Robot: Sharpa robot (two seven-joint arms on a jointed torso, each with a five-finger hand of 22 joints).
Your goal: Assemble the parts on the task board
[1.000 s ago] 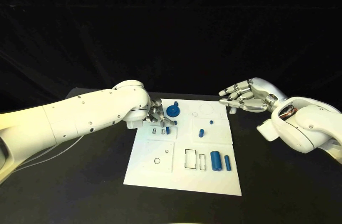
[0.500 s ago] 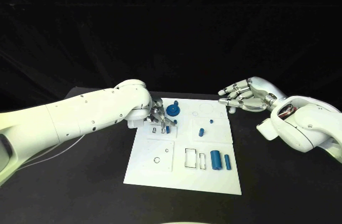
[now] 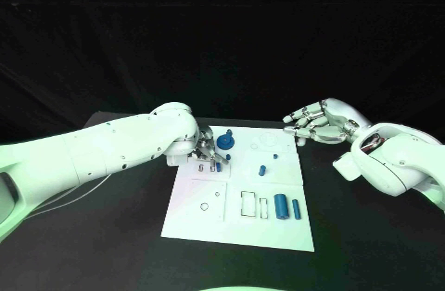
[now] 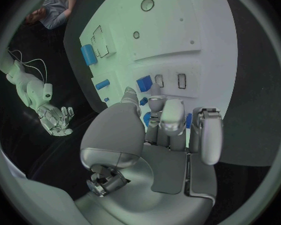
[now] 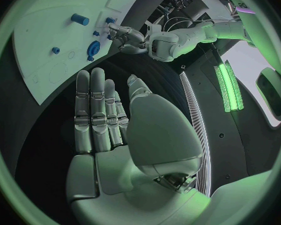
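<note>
The white task board [image 3: 278, 230] lies mid-table. My left hand [image 3: 206, 151] is bent down over its far left part, beside two small rectangular slots [image 4: 182, 80]. A small blue block [image 4: 143, 83] sits at the fingertips next to the slots, with the thumb [image 4: 129, 92] and a finger [image 4: 157, 102] against its two sides. A round blue knob [image 3: 227, 142] stands just right of that hand. My right hand [image 3: 315, 127] hovers off the board's far right corner, fingers straight and apart, holding nothing.
Two small blue pegs [image 3: 262, 171] stand mid-board. Two blue cylinders [image 3: 280, 207] lie side by side near the board's front right, next to outlined rectangular recesses [image 3: 249, 205]. A round hole [image 3: 203, 208] is at the front left. Black table surrounds the board.
The left hand's fingertips have shifted slightly over the slots, with the blue block staying in the same spot. The right hand has stayed in place.
</note>
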